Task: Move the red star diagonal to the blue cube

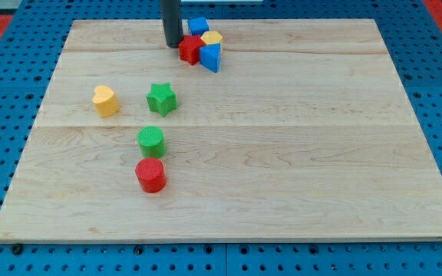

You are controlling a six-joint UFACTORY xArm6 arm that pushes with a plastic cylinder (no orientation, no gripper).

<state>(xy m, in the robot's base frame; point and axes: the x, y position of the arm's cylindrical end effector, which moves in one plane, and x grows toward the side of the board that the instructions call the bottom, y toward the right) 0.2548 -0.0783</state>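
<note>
The red star (190, 50) lies near the view's top, in a tight cluster. The blue cube (198, 25) sits just above and to its right, at the board's top edge. A yellow block (212, 37) lies between them on the right, and a blue block (211, 57), wedge-like, touches the star's right side. My tip (173, 44) stands right at the star's left side, touching or nearly touching it.
A yellow heart (105, 100) and a green star (161, 99) lie at the view's left middle. Below them are a green cylinder (151, 141) and a red cylinder (150, 175). The wooden board (298, 153) lies on a blue pegboard.
</note>
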